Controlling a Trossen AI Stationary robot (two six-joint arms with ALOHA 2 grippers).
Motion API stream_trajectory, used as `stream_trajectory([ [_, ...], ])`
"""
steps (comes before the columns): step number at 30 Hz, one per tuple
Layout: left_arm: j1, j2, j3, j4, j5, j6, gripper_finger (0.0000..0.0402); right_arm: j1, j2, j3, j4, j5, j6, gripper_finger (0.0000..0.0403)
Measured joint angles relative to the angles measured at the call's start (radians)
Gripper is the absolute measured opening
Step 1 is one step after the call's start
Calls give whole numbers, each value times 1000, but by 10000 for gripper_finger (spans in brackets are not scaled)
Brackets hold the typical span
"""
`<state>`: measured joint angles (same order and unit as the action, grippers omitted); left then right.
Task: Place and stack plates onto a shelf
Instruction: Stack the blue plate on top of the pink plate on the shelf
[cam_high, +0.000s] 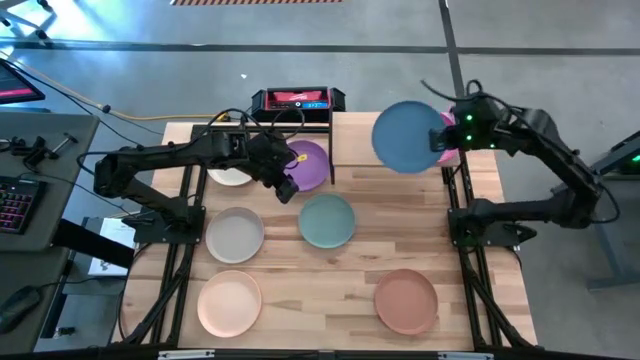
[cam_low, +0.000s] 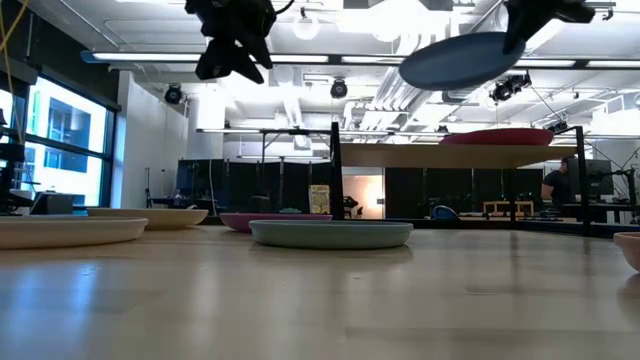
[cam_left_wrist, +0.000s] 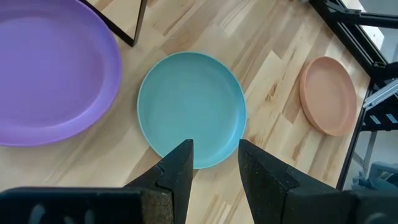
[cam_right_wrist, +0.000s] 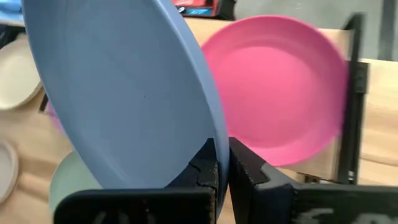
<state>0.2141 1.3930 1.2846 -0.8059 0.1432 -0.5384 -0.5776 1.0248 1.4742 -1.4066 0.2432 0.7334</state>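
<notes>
Open lab room with ceiling lights behind; we are seeing a slatted wooden counter (cam_high: 330, 260) carrying most plates. The shelf (cam_low: 440, 155) is sitting at the counter's far edge; from above the right arm and the blue plate are covering part of its board. The magenta plate (cam_right_wrist: 280, 93) is lying on the shelf, mostly hidden from above by the blue plate. The right gripper (cam_right_wrist: 222, 163) is holding the blue plate (cam_high: 408, 137) by its rim, jaws pinched tight on it, tilted in the air above the shelf near the magenta plate. The left gripper (cam_left_wrist: 214, 165) is hovering empty over the counter, jaws apart, above the teal plate (cam_high: 327, 220) and beside the purple plate (cam_high: 308, 165). The cream plate (cam_high: 231, 176) is half hidden under the left arm. The grey-beige plate (cam_high: 235, 235), peach-pink plate (cam_high: 229, 304) and terracotta plate (cam_high: 406, 300) are lying apart on the near counter, with bare wood between them.
</notes>
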Motion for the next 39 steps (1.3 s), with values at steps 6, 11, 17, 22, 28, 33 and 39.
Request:
stream_trajectory([
  [6, -7, 0, 0, 0, 0, 0, 117, -111, -7, 0, -6, -1, -42, 0],
  [11, -13, 0, 0, 0, 0, 0, 117, -199, -8, 0, -6, -11, -71, 0],
  [17, -13, 0, 0, 0, 0, 1, 117, -320, -8, 0, 1, -68, -110, 0],
  [22, -13, 0, 0, 0, -1, 9, 117, -423, -26, -68, 66, -166, -132, 0],
  [28, -13, 0, 0, -1, -1, 12, 117, -521, -88, -268, 229, -308, -113, 0],
  [33, -13, 0, 0, -3, -1, 18, 117, -572, -139, -377, 306, -368, -82, 0],
  [39, -13, 0, 0, -4, -1, 19, 117, -640, -202, -443, 305, -372, -70, 0],
])
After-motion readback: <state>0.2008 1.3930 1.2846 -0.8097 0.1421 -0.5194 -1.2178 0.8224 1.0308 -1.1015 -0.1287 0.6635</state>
